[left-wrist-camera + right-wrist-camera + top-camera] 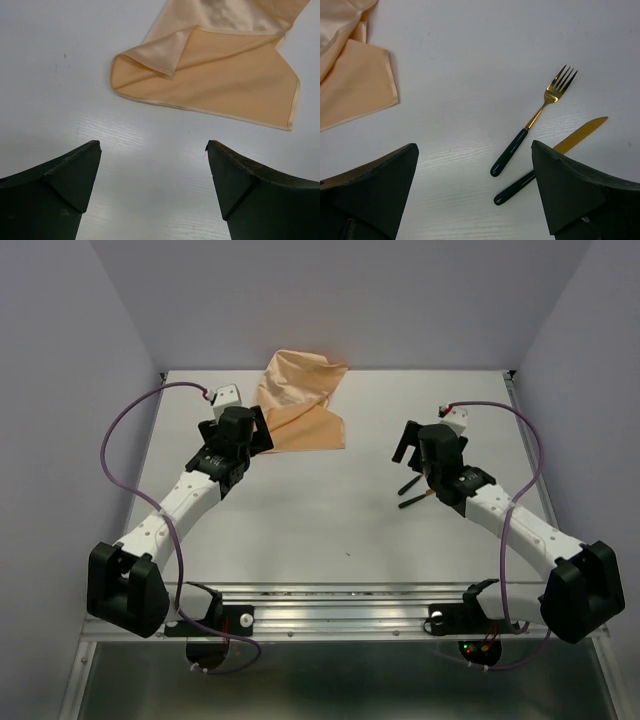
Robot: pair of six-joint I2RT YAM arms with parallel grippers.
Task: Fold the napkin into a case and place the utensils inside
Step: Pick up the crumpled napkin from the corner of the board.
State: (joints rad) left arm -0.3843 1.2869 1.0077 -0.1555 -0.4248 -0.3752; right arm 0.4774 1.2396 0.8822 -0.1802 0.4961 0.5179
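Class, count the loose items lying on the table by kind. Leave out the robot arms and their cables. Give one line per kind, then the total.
napkin: 1
fork: 1
knife: 1
Total: 3

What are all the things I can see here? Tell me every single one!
napkin: one, peach-orange, rumpled at the table's far edge
fork: one, gold head and dark handle, lying on the table
knife: one, gold blade and dark handle, beside the fork
table: one, white, under everything
cables: two, purple, one looping by each arm
arms: two, white and black, bases at the near edge
left hand: one, black, open, near the napkin
right hand: one, black, open, by the fork and knife
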